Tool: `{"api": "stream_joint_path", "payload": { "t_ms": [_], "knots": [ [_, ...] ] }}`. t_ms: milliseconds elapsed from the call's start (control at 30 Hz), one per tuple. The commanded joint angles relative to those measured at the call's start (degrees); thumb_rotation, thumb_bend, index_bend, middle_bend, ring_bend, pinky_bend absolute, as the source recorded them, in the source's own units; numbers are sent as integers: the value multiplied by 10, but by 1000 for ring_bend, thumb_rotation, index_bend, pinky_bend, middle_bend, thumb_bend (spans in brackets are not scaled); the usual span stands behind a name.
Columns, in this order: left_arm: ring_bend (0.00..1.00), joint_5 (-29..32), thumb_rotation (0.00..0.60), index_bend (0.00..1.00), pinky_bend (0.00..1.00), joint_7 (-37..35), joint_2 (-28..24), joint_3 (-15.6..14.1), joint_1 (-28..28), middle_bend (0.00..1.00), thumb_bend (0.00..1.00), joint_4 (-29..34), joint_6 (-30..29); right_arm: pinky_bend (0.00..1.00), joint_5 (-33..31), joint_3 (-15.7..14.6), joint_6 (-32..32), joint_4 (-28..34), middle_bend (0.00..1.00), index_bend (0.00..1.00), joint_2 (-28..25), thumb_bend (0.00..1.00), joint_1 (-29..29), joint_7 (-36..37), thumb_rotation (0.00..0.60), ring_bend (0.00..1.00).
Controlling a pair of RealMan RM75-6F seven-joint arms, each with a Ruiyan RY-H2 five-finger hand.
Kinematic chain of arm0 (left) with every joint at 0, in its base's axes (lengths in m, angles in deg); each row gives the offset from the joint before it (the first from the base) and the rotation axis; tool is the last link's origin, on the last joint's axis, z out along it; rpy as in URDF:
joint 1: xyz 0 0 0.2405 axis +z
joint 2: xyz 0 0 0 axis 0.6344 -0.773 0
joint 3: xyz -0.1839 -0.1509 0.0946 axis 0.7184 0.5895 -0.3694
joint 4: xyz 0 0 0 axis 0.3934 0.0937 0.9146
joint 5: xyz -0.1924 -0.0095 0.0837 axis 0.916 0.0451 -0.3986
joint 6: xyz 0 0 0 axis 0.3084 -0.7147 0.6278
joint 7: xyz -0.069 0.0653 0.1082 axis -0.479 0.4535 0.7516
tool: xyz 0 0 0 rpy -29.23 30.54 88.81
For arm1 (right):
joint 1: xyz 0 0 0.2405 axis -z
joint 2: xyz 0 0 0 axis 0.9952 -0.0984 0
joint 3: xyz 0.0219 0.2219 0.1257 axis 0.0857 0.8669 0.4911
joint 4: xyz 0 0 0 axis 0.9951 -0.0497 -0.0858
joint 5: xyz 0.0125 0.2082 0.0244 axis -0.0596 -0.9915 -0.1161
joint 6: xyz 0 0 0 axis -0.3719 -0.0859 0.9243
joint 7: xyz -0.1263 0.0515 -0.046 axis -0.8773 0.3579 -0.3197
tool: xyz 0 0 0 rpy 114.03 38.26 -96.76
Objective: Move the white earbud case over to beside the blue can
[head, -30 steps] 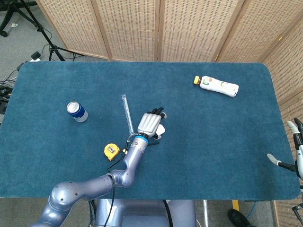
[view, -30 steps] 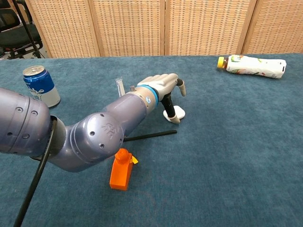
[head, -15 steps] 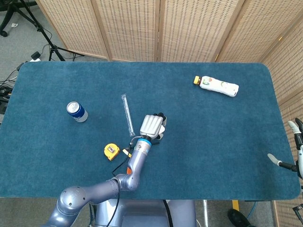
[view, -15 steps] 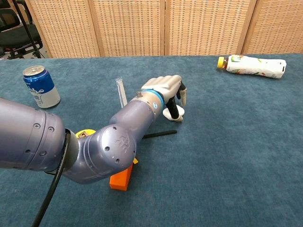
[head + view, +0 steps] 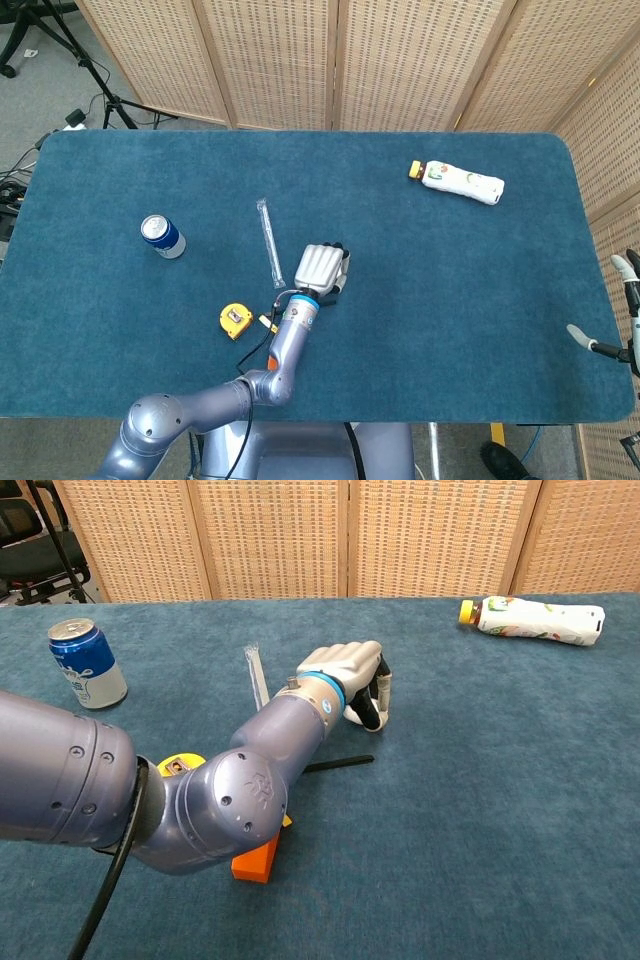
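Observation:
The white earbud case [image 5: 354, 715] lies mid-table, and only a sliver of it shows under my left hand [image 5: 351, 677]. That hand's fingers are curled down around the case and grip it against the cloth. In the head view the left hand [image 5: 320, 267] covers the case completely. The blue can [image 5: 162, 237] stands upright far to the left, well apart from the hand, and also shows in the chest view as the blue can [image 5: 88, 663]. My right hand [image 5: 622, 322] hangs off the table's right edge with its fingers apart, holding nothing.
A clear straw wrapper [image 5: 268, 243] lies just left of the left hand. A yellow tape measure [image 5: 233, 320] sits near the forearm. A white bottle [image 5: 461, 182] lies on its side at the far right. A black cable [image 5: 338, 765] runs under the arm.
The left hand's fingers, spread over the case a second ago, have curled down and closed around it. The case is now almost fully covered. The right hand has not moved.

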Motion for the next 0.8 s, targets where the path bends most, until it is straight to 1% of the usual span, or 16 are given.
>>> {"api": "stream_joint_path", "payload": {
  "t_ms": [33, 133, 233, 533, 667, 700, 800],
  "knots": [
    [447, -11, 600, 615, 638, -11, 0, 0, 1, 436, 467, 4, -9, 0, 1, 0, 1, 0, 0, 0, 0, 0, 1, -1, 600, 0],
    [448, -34, 600, 619, 638, -26, -2, 2, 5, 439, 467, 8, -23, 0, 1, 1, -1, 1, 0, 0, 0, 0, 1, 0, 600, 0],
    [448, -56, 600, 621, 638, -34, -15, 5, 15, 442, 467, 28, -38, 0, 0, 2, -3, 1, 0, 0, 0, 0, 1, 0, 600, 0],
    [448, -90, 600, 624, 638, -13, -77, -2, 61, 444, 468, 130, -73, 0, 4, 2, 1, 5, 0, 0, 0, 0, 3, -3, 600, 0],
    [448, -124, 600, 626, 638, 0, -134, -21, 96, 445, 468, 208, -102, 0, 9, 1, 2, 7, 0, 0, 0, 0, 3, -8, 600, 0],
    [447, -138, 600, 627, 638, 1, -153, -30, 108, 445, 468, 223, -114, 0, 11, 0, 3, 8, 0, 0, 1, 0, 3, -9, 600, 0],
    [448, -169, 600, 628, 638, -7, -210, -57, 141, 445, 466, 283, -125, 0, 14, -1, 6, 11, 0, 0, 1, 0, 4, -12, 600, 0]
  ]
}}
